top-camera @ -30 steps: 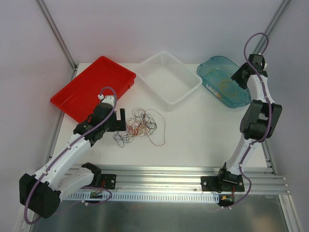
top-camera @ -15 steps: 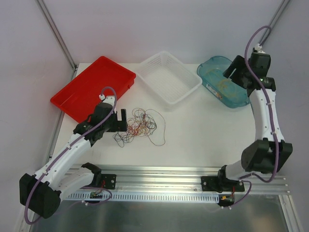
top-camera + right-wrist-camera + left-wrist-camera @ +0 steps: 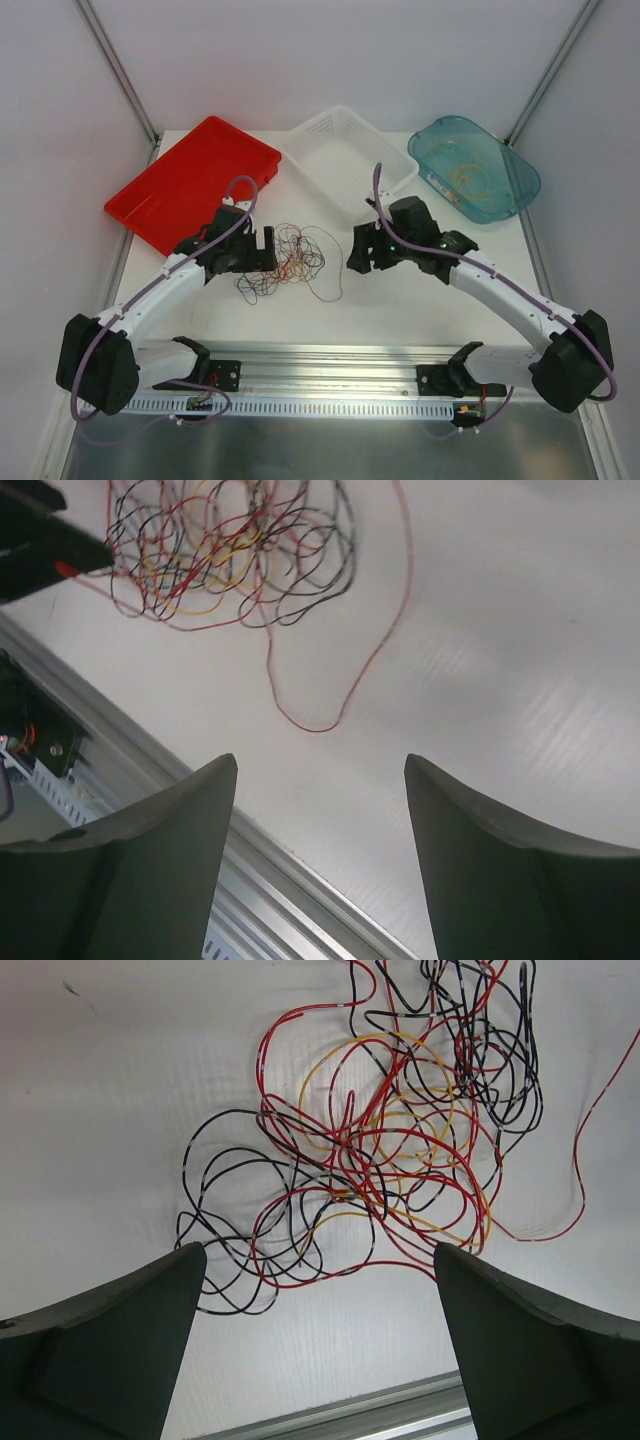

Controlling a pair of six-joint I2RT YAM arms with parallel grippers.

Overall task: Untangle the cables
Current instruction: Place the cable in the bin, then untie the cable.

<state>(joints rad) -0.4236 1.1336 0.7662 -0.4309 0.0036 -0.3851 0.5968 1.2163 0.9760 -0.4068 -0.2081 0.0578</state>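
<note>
A tangle of thin red, yellow-orange and black cables (image 3: 288, 260) lies on the white table between the two arms. It shows in the left wrist view (image 3: 385, 1150) and at the top of the right wrist view (image 3: 225, 545), with one red loop (image 3: 345, 685) trailing out. My left gripper (image 3: 262, 250) is open and empty at the tangle's left edge; in its own view (image 3: 320, 1260) it hovers above the tangle's near side. My right gripper (image 3: 360, 252) is open and empty just right of the tangle; in its own view (image 3: 320, 770) it is over bare table.
A red tray (image 3: 190, 180) stands at the back left, a white basket (image 3: 345, 160) at the back middle, and a teal bin (image 3: 475, 165) holding a yellowish wire at the back right. A metal rail (image 3: 330, 365) runs along the table's near edge.
My right arm swung from over the teal bin at the back right down to the table middle, beside the tangle. My left gripper shifted slightly right toward the cables.
</note>
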